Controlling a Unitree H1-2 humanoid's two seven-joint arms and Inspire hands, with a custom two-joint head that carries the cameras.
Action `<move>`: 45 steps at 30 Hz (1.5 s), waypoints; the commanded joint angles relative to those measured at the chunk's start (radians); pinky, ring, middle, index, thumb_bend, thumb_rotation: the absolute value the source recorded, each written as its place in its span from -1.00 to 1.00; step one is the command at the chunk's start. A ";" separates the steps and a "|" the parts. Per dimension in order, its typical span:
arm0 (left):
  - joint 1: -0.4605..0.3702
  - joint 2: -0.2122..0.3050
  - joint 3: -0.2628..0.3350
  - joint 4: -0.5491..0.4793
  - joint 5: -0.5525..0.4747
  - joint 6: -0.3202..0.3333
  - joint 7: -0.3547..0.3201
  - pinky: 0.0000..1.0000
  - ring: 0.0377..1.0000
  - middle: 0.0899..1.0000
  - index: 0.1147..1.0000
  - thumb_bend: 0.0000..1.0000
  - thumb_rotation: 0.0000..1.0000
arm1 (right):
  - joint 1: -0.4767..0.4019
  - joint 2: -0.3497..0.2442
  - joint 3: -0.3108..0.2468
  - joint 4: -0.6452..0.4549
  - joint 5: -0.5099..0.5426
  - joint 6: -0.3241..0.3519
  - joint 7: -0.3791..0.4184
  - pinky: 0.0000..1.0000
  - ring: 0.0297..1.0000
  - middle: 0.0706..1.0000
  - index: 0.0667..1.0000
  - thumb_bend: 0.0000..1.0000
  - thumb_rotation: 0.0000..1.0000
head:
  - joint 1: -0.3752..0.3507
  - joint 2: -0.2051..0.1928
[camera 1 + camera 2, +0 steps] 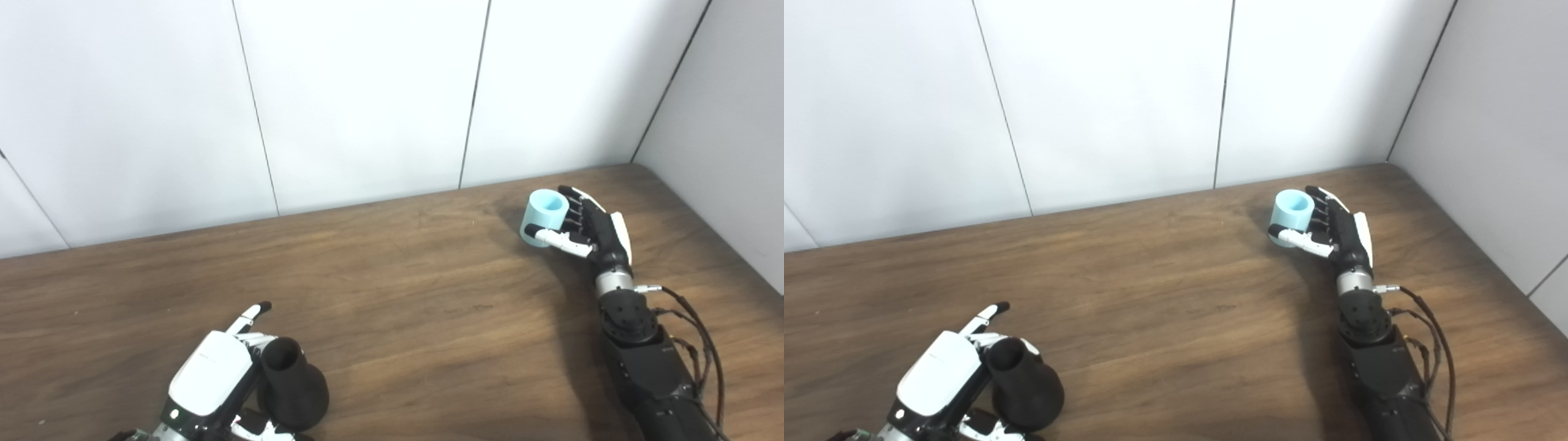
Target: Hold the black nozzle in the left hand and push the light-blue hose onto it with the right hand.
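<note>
The black nozzle point(293, 384) stands upright at the near left of the table, wide base down and narrow mouth up. My left hand point(214, 373) is wrapped around it from the left, one finger pointing away. The light-blue hose point(544, 215) is a short open cylinder standing at the far right of the table. Curled around it from the right is my right hand point(585, 229), with the thumb across its front and the fingers along its far side. Nozzle and hose are far apart.
The brown wooden table point(398, 294) runs back to white wall panels point(367, 98). A second wall point(735, 122) closes the right side. Black cables point(698, 343) loop off the right forearm.
</note>
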 commanded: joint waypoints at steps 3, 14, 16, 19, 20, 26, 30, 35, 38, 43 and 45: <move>0.058 0.018 -0.047 0.034 0.039 -0.011 -0.099 0.86 0.03 -0.16 -0.13 0.05 -1.00 | -0.025 0.016 -0.006 -0.010 0.022 0.016 -0.004 0.21 0.29 0.32 0.42 0.84 -0.97 | 0.001 0.001; 0.056 0.019 -0.049 0.041 0.045 -0.015 -0.095 0.87 0.03 -0.17 -0.12 0.05 -1.00 | -0.031 0.014 0.011 0.010 -0.024 0.007 -0.055 -0.19 -0.11 -0.10 0.01 0.18 -1.00 | 0.001 0.003; 0.056 0.019 -0.049 0.039 0.043 -0.013 -0.097 0.87 0.03 -0.17 -0.11 0.05 -1.00 | -0.030 0.012 0.014 0.011 -0.029 0.011 -0.055 -0.23 -0.15 -0.16 0.00 0.07 -1.00 | 0.001 0.003; 0.057 0.020 -0.049 0.038 0.045 -0.009 -0.100 0.87 0.03 -0.17 -0.11 0.04 -1.00 | -0.032 0.018 0.009 0.008 -0.023 0.025 -0.060 -0.19 -0.12 -0.15 -0.03 0.05 -1.00 | 0.003 0.004; 0.057 0.020 -0.049 0.037 0.047 -0.008 -0.101 0.87 0.04 -0.17 -0.11 0.04 -1.00 | -0.033 0.019 0.007 0.006 -0.021 0.029 -0.061 -0.19 -0.12 -0.15 -0.03 0.05 -1.00 | 0.003 0.004; 0.059 0.023 -0.048 0.038 0.047 -0.010 -0.097 0.89 0.04 -0.17 -0.11 0.05 -1.00 | -0.028 0.016 0.013 0.016 -0.030 -0.007 -0.070 -0.26 -0.21 -0.16 -0.05 0.05 -1.00 | 0.002 0.005; 0.057 0.022 -0.048 0.041 0.046 -0.013 -0.093 0.88 0.03 -0.17 -0.11 0.05 -1.00 | -0.017 0.014 0.021 -0.003 -0.041 -0.008 -0.072 -0.28 -0.23 -0.15 -0.07 0.05 -1.00 | 0.003 0.005; 0.055 0.017 -0.049 0.051 0.045 -0.017 -0.088 0.86 0.03 -0.17 -0.11 0.05 -1.00 | 0.004 0.006 0.036 -0.060 -0.039 -0.003 -0.043 -0.26 -0.18 -0.09 -0.06 0.04 -1.00 | 0.006 0.003; 0.054 0.012 -0.053 0.051 0.051 -0.012 -0.090 0.86 0.03 -0.17 -0.11 0.05 -1.00 | 0.024 -0.002 0.054 -0.122 -0.056 -0.025 -0.024 -0.29 -0.18 -0.10 -0.05 0.03 -1.00 | 0.016 0.002; 0.057 0.005 -0.057 0.027 0.054 0.008 -0.112 0.87 0.03 -0.15 -0.13 0.05 -1.00 | 0.058 -0.003 0.073 -0.266 -0.059 0.012 0.030 -0.33 -0.19 -0.11 -0.05 0.04 -1.00 | 0.032 0.005; 0.057 0.002 -0.059 0.019 0.054 0.012 -0.115 0.85 0.03 -0.16 -0.12 0.05 -1.00 | 0.066 -0.002 0.076 -0.310 -0.066 0.033 0.044 -0.34 -0.19 -0.12 -0.06 0.04 -1.00 | 0.038 0.005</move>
